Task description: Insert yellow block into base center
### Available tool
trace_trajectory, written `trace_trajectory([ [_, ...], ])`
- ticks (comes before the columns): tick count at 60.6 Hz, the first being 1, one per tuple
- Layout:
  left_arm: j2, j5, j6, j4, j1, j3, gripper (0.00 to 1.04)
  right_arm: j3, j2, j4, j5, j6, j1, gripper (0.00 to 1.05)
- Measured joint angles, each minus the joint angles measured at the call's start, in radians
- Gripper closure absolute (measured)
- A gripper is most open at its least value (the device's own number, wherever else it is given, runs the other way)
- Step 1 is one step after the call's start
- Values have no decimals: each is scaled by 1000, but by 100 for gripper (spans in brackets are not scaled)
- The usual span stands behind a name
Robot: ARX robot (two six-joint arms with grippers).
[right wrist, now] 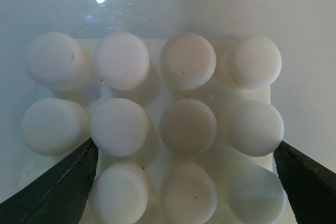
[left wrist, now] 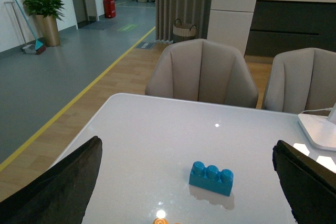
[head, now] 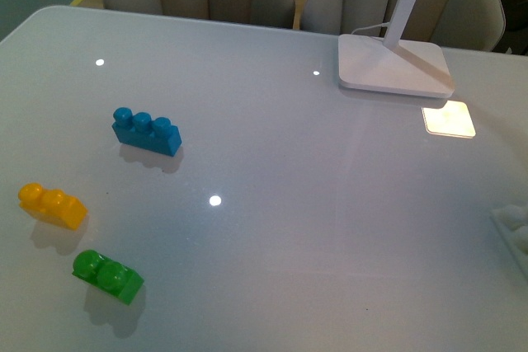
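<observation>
Left claw: my left claw [left wrist: 186, 148] hangs above the table [left wrist: 157, 129] with its camera looking level across it. Its two dark fingers [left wrist: 58, 187] are spread wide with nothing between them.
Right claw: my right claw [right wrist: 184, 148] points down at a slant, close over the base [right wrist: 157, 90]. Its jaws are parted about as wide as the base and grip nothing. Whether the fingers [right wrist: 310, 182] touch the plate's edges, I cannot tell.
Yellow block: the yellow block [head: 53, 205] lies on the table's left side in the front view, studs up and clear of both claws. It sits between the blue brick [head: 147, 131] beyond it and the green brick [head: 107, 275] nearer me, apart from each.
Base: it lies flat on the table, studs up, and none of the studs in view carries a brick. It is well apart from the yellow block, across the table to the right.
Other things: the white lamp foot [head: 394, 63] stands at the far right with its stem rising out of view. A bright patch of light [head: 449, 119] lies on the table just nearer than it. Two beige chairs [left wrist: 202, 72] stand along the far edge.
In the way: open tabletop lies between the yellow block and the base.
Front view only: all three bricks show together, and the base [head: 513, 228] is only a pale corner at the right edge. Neither of my arms shows.
Left wrist only: the blue brick [left wrist: 211, 178] is ahead, with just an orange sliver of the yellow block [left wrist: 160, 221] at the frame's edge.
Right wrist only: the base's round studs [right wrist: 187, 127] fill the view.
</observation>
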Motion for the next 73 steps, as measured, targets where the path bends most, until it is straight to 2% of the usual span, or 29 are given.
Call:
trace_trajectory([
  [20,0,0,0,0,0,0,7,37,-2,-54,153,198,387,9],
  [29,0,0,0,0,0,0,7,131,41,-130,229,361,561,9],
  [41,0,0,0,0,0,0,7,301,102,-259,278,521,759,9],
  [51,0,0,0,0,0,0,7,454,155,-373,307,584,875,9],
  [63,0,0,0,0,0,0,7,638,219,-490,338,672,968,9],
  [73,0,0,0,0,0,0,7,677,241,-496,335,690,1036,9],
])
